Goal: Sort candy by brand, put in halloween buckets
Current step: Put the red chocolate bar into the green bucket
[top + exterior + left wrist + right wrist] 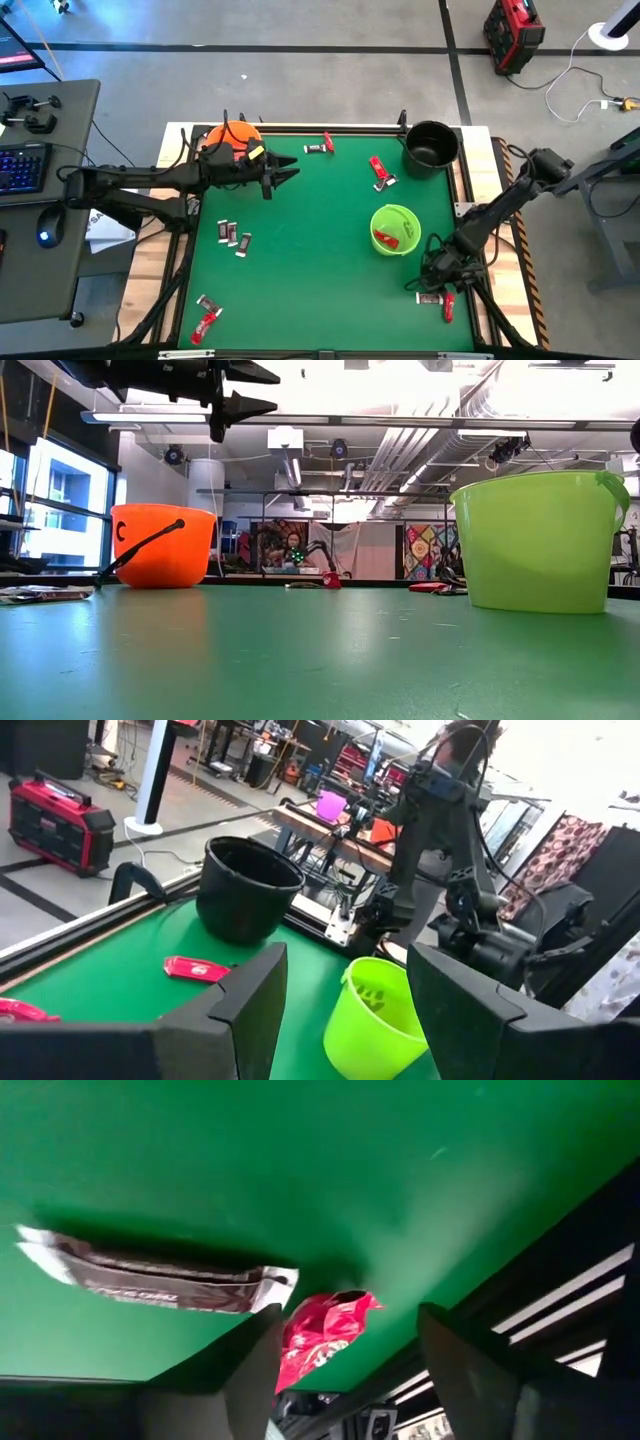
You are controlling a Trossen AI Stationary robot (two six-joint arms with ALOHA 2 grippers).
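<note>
Green felt table [320,250], seen from above, with three pails and scattered wrapped sweets. Lime green bucket [394,229] taken as landmark, standing right of the table's middle, red candy visible inside. Black bucket [431,146] beyond it, near the far right corner. Orange bucket [228,138] far to its left, at the far edge, partly covered by the left arm. Left gripper [288,172] well left of the lime green bucket, raised above the felt just beside the orange bucket, fingers spread apart, nothing between them. Right gripper [437,280] just to the near right of the lime green bucket, lowered to the felt, fingers parted and not yet closed on anything; directly before them a red candy [320,1337] and, touching it, a dark brown candy [160,1275] with silvery ends. One red candy and one dark-wrapped candy between lime green and black buckets. Another small group [322,145] at the far edge, left of the black bucket. Three dark-wrapped candies [233,236] well left of the lime green bucket. Further pieces [206,313] near the front left corner.
</note>
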